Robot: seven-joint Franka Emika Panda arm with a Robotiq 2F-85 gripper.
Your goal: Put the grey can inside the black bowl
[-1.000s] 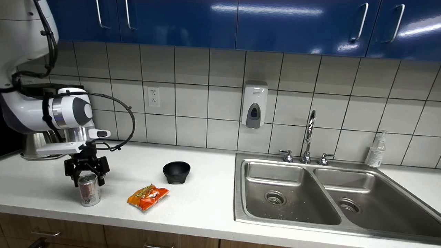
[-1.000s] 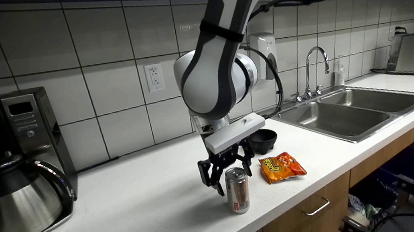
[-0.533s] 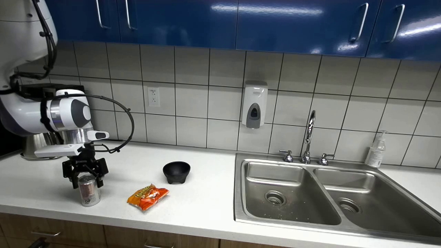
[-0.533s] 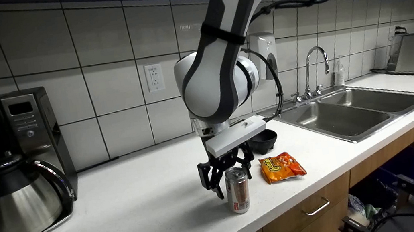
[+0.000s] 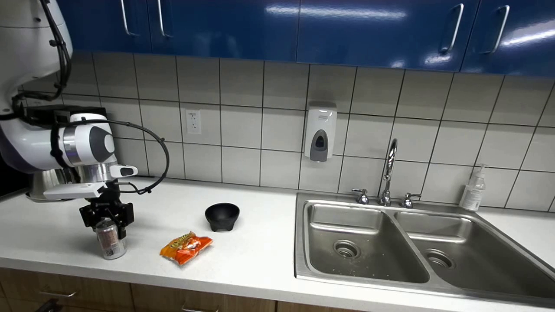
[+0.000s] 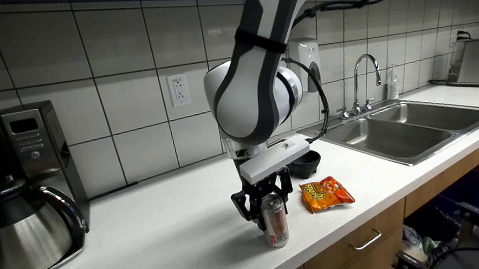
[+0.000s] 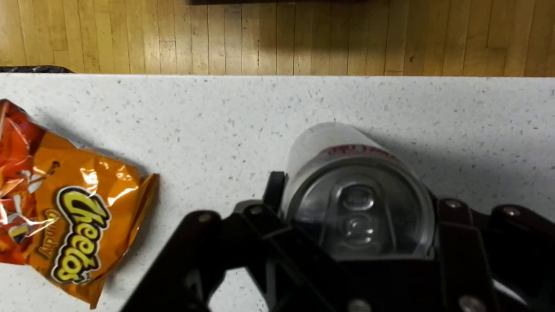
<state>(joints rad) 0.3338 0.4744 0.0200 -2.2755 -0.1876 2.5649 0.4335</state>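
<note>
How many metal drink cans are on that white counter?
1: the silver cylindrical metal can, clasped by the black two-fingered gripper near the counter's front edge. Others may be hidden.

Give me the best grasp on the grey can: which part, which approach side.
Probably pinch the grey can by its upper side wall, just below the rim, coming from above. It stands roughly upright on the counter, and its round, parallel sides offer opposed faces. The gripper straddles it that way, one jaw on either side.
</note>
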